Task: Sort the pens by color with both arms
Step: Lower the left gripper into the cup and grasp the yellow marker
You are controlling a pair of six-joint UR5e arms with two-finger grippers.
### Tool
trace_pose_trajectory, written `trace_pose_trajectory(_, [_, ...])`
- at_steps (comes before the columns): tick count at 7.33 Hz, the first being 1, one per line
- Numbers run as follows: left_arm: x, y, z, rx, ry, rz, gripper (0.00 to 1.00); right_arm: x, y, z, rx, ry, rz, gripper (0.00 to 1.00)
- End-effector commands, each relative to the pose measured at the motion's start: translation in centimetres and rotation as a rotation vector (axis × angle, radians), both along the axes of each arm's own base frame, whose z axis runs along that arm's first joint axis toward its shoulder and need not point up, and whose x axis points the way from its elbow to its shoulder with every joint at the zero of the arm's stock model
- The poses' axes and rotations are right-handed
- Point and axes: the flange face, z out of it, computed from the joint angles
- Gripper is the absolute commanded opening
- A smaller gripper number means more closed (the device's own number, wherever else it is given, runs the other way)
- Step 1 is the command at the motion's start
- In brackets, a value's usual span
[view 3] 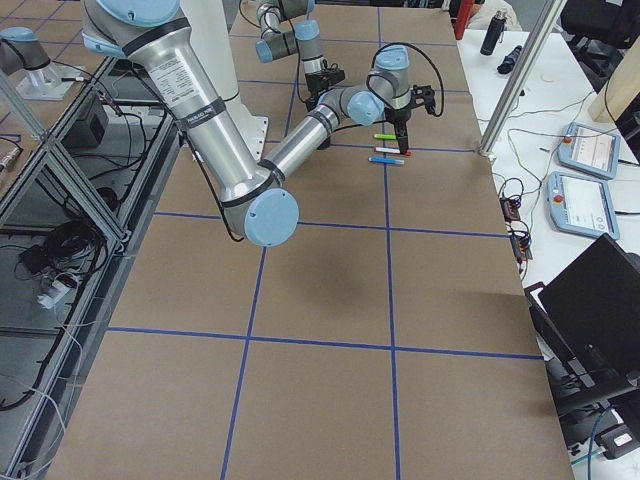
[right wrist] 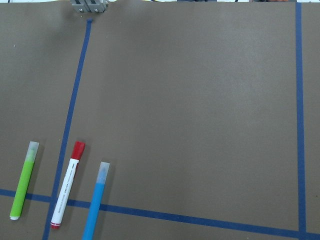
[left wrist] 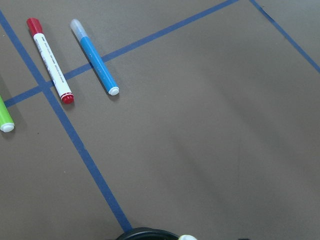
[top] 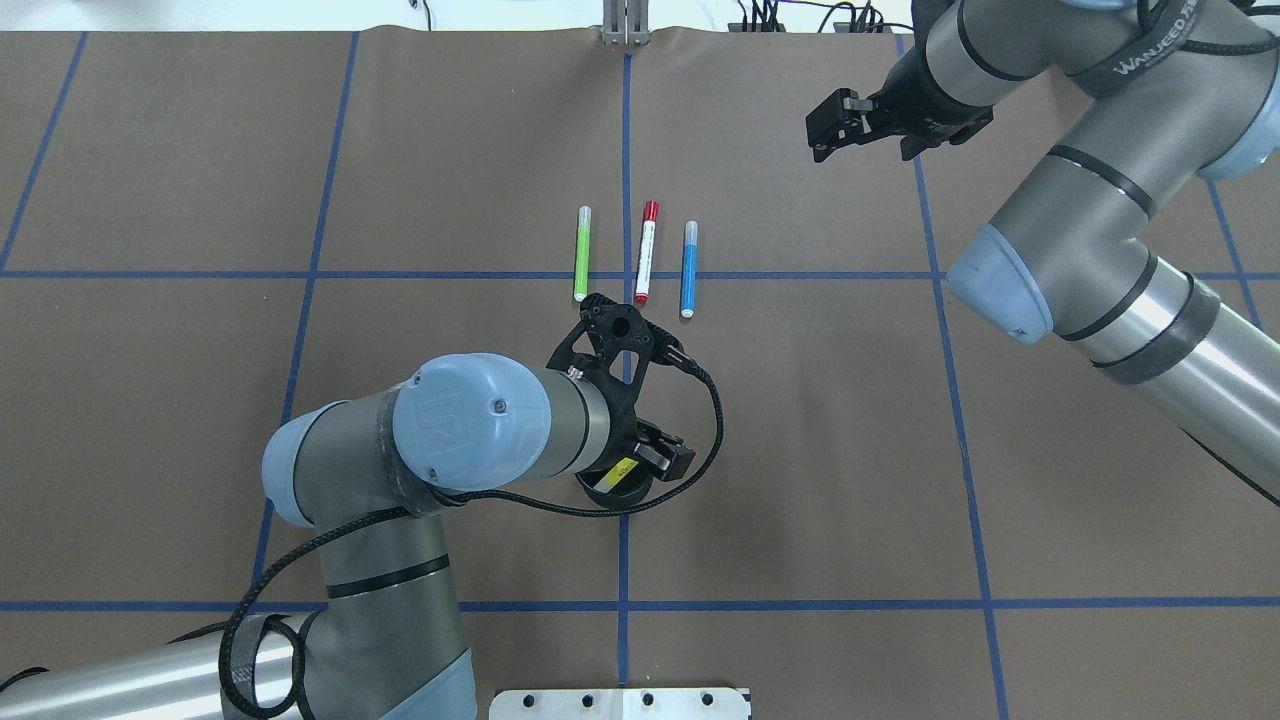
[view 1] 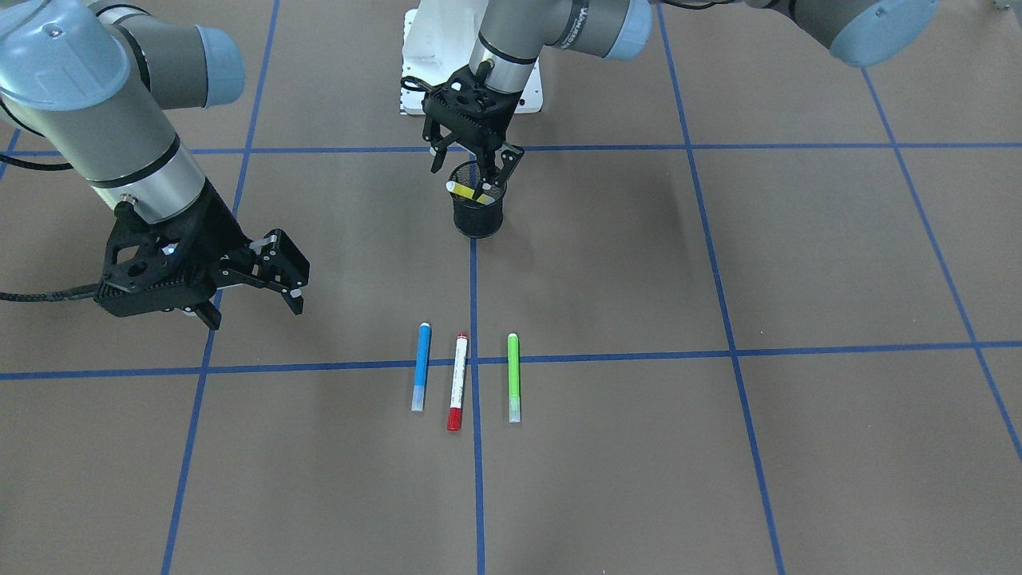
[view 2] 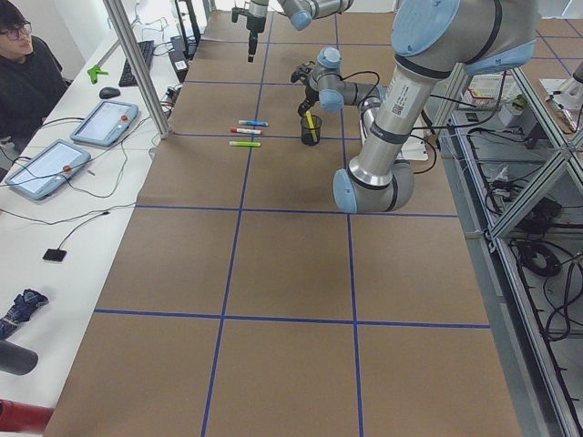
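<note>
A black mesh cup (view 1: 477,216) stands at the table's middle. My left gripper (view 1: 461,180) hangs right over it, fingers spread, and a yellow pen (view 1: 467,190) leans in the cup between them. The same yellow pen (top: 622,468) pokes out beside that gripper in the overhead view. In front of the cup, three pens lie side by side on the brown paper: blue (view 1: 421,366), white with a red cap (view 1: 457,382), lime green (view 1: 513,375). My right gripper (view 1: 255,307) hovers open and empty, off to the blue pen's side and clear of the row.
Blue tape lines (view 1: 479,479) divide the brown table cover into squares. The white base plate (view 1: 415,56) sits behind the cup. A person (view 2: 23,73) and two tablets (view 2: 105,123) are at the side desk.
</note>
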Motion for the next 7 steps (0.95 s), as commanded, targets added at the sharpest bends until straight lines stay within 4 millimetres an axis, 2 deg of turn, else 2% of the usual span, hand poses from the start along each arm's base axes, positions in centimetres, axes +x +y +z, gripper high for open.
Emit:
trace_pose_trajectory(1, [0.7, 0.5, -0.1, -0.003, -0.002, 0.009, 0.71, 0.0, 0.0, 0.1, 0.003, 0.002, -0.002, 1.0])
trace_pose_trajectory(3, [1.3, 1.2, 0.2, -0.011, -0.008, 0.021, 0.67, 0.0, 0.0, 0.0, 0.003, 0.001, -0.005, 1.0])
trace_pose_trajectory(7, [2.1, 1.1, 0.7, -0.019, -0.021, 0.021, 0.56, -0.1, 0.1, 0.6, -0.003, 0.007, -0.008, 1.0])
